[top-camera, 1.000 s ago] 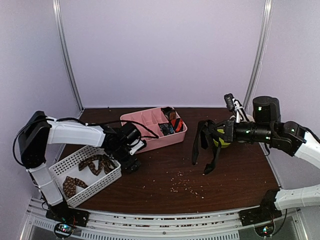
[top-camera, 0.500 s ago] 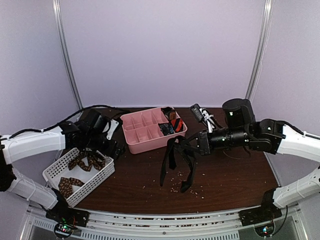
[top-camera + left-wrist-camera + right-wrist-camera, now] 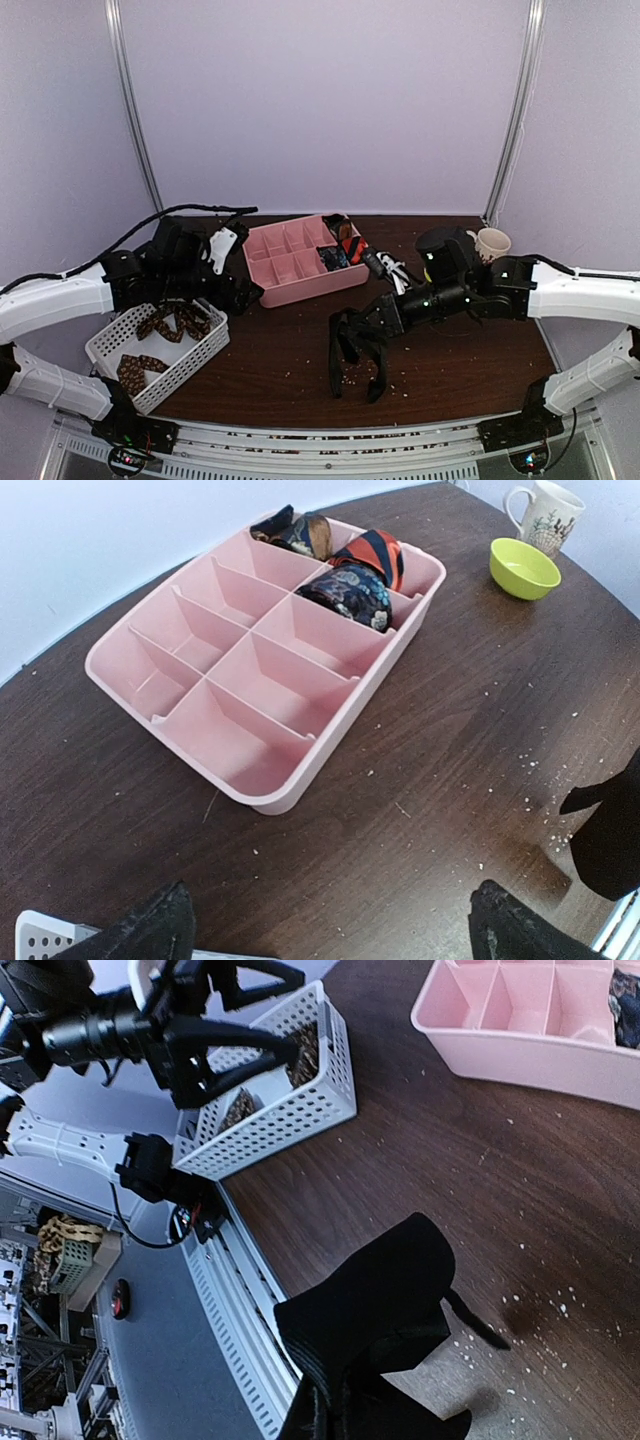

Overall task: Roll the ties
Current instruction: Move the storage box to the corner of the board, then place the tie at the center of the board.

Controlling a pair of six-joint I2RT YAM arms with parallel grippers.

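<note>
Right jaws grip tie [image 3: 352, 328], left jaws — apart

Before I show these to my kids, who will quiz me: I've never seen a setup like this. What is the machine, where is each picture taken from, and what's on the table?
These are two robot arms fixed at the near edge of a brown table. The wide picture looks down from above and behind them. The other two come from a small camera on each wrist. The left gripper is open and empty, in front of a pink divided tray with a few rolled ties at one end. The right gripper is shut on a black tie, which hangs in loose folds toward the table. A white basket holds brown patterned ties. A mug and a green bowl stand at the far right.
</note>
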